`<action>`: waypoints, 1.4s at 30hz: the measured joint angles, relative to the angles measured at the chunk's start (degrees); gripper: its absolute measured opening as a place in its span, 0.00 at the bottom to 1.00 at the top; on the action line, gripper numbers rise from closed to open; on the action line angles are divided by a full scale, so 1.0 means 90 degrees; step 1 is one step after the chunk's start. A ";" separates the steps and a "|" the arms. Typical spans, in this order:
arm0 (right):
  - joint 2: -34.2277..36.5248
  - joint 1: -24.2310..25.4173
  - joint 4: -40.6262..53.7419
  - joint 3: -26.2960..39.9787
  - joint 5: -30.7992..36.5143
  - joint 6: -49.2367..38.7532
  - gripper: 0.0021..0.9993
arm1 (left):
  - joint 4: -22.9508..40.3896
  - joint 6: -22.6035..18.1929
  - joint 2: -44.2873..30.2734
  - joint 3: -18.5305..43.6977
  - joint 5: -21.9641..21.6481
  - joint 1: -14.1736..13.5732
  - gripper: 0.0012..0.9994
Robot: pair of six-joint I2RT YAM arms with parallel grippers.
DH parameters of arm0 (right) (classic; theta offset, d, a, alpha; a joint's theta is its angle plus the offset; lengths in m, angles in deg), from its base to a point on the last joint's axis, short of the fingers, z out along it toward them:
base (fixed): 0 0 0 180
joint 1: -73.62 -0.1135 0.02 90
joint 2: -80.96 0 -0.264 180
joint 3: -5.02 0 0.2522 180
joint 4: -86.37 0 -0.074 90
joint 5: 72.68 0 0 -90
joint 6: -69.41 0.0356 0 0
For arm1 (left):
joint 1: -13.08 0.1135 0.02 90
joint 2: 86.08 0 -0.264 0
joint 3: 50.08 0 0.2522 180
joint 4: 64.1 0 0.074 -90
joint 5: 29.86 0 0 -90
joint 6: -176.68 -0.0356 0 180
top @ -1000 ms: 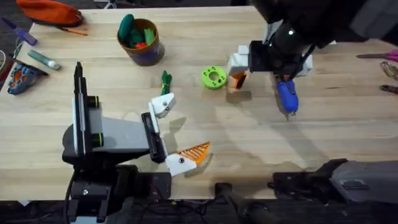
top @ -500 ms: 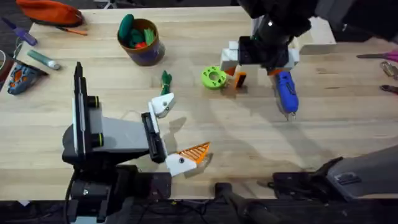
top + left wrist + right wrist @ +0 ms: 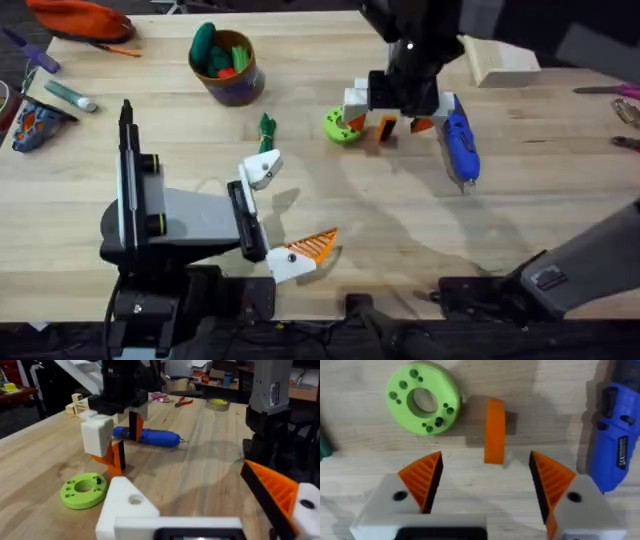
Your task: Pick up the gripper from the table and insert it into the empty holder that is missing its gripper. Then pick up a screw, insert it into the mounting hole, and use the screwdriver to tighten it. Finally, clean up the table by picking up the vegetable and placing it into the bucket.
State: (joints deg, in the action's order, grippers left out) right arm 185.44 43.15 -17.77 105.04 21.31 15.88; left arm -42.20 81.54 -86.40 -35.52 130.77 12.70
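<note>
We see the gripper (image 3: 494, 431), the small orange wedge, lying on the tabletop (image 3: 400, 230) toward the far edge, right of centre; in the right wrist view its long axis runs straight away from the camera, in line with the gap between the jaws, and it sits between the lime-green disc (image 3: 423, 398) and the blue screwdriver (image 3: 615, 440). The right gripper (image 3: 485, 477) hovers above it with its jaws spread wide, one orange pad on each side of the wedge and neither touching it. From overhead the wedge shows almost whole between the right gripper's jaws, beside the disc (image 3: 342, 125). The screwdriver (image 3: 461, 148) lies flat with its long axis running from the far edge toward the near edge, metal tip toward the near edge. The bucket (image 3: 227, 68) stands near the far edge, left of centre, and holds green and orange toy pieces. The vegetable (image 3: 266, 128) lies on the planks between the bucket and the disc, its long axis roughly far to near. The left gripper (image 3: 285, 215) rests near the near edge, its jaws apart and empty: the bare white holder (image 3: 262, 168) on one side, the mount with an orange wedge (image 3: 305, 250) on the other. The left wrist view shows the wedge (image 3: 116, 456) standing on edge under the right arm.
</note>
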 joint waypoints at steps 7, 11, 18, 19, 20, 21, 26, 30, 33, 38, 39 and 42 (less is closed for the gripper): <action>0.0297 0.0302 -0.0059 0.0000 -0.0095 0.0021 0.88 | 0.0000 0.0000 0.0002 0.0000 0.0000 0.0000 1.00; 0.0296 0.0331 -0.0102 0.0000 -0.0095 0.0271 0.81 | 0.0000 0.0000 0.0002 0.0000 0.0000 0.0000 1.00; 0.0296 0.0197 -0.0139 0.0006 -0.0092 0.0427 0.70 | 0.0000 0.0000 0.0001 0.0000 0.0000 0.0000 1.00; 0.0296 0.0185 -0.0128 0.0007 -0.0089 0.0431 0.69 | 0.0001 0.0000 0.0002 0.0000 0.0000 0.0000 1.00; 0.0296 0.0180 -0.0102 0.0014 -0.0073 0.0432 0.68 | 0.0000 0.0000 0.0002 0.0000 0.0000 0.0000 1.00; 0.0296 0.0180 -0.0079 0.0022 -0.0061 0.0435 0.67 | 0.0000 0.0000 0.0000 0.0000 0.0000 0.0000 1.00; 0.0296 0.0180 -0.0072 0.0151 -0.0008 0.0467 0.62 | 0.0000 0.0000 0.0002 0.0000 0.0000 0.0000 1.00; 0.0296 0.0183 -0.0068 0.0197 0.0095 0.0475 0.56 | 0.0000 0.0000 0.0002 0.0000 0.0000 0.0000 1.00; 0.0296 0.0183 -0.0068 0.0197 0.0123 0.0476 0.52 | 0.0000 0.0000 0.0002 0.0000 0.0000 0.0000 1.00; 0.0309 0.0183 -0.0036 0.0197 0.0126 0.0476 0.50 | 0.0000 0.0000 0.0002 0.0000 0.0000 0.0000 1.00; 0.0330 0.0183 -0.0034 0.0197 0.0126 0.0474 0.50 | 0.0000 0.0000 0.0002 0.0000 0.0000 0.0000 1.00; 0.0433 0.0183 -0.0017 0.0197 0.0126 0.0468 0.47 | 0.0000 0.0000 0.0000 0.0000 0.0000 0.0000 1.00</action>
State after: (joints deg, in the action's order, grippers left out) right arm 189.34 44.80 -17.92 106.81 22.44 20.10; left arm -42.20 81.54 -86.40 -35.52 130.77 12.70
